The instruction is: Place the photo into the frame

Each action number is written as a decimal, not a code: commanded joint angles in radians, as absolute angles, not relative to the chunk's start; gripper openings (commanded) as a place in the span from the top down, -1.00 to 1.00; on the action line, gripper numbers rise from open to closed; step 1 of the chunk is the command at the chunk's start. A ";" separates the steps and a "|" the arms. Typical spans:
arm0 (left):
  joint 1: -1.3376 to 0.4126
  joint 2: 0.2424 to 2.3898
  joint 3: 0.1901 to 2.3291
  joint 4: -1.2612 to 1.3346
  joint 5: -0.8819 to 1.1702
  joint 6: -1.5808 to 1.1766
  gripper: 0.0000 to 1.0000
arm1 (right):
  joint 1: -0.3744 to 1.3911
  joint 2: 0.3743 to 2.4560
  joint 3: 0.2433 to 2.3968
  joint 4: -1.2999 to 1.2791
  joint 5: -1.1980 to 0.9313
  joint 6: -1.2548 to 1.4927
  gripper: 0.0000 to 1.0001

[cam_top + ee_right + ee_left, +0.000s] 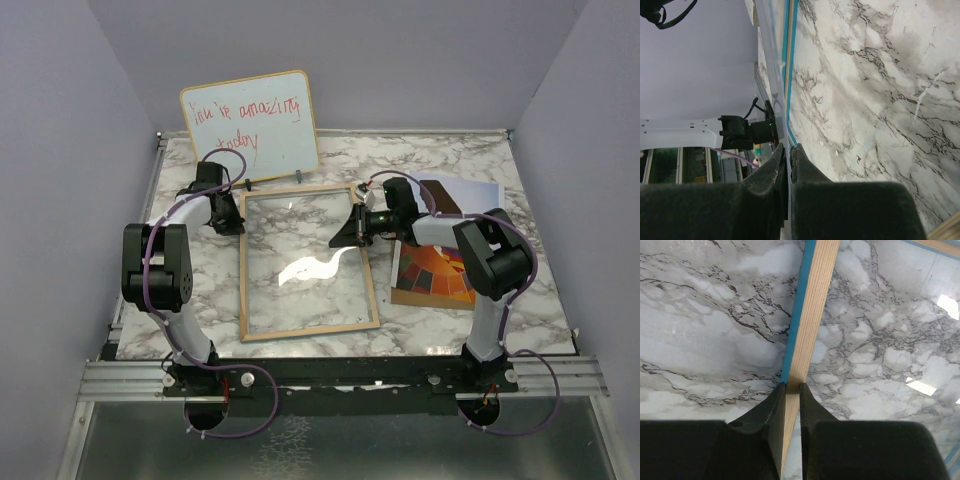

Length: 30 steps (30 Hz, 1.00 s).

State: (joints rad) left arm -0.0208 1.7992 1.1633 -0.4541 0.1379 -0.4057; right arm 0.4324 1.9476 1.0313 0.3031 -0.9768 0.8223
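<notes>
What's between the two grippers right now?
In the top view, only the frame: its clear pane spans from the left gripper to the right gripper.

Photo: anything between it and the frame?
Yes. The right arm crosses above the photo, and the right gripper is shut on the frame's clear pane beside it. No loose object sits between them.

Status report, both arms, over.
Left gripper shut on frame, left rail; right gripper shut on its clear pane. Photo outside frame, partly under right arm. Whiteboard stands just behind frame.
</notes>
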 commanded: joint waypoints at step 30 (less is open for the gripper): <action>-0.023 1.868 1.153 -0.497 0.124 -0.394 0.74 | 0.451 1.934 0.926 0.491 -0.878 0.798 0.94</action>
State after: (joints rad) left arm -0.0162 1.8046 1.1725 -0.4545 0.1364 -0.4030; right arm 0.4393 1.9472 0.9352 0.3977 -0.8886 0.8173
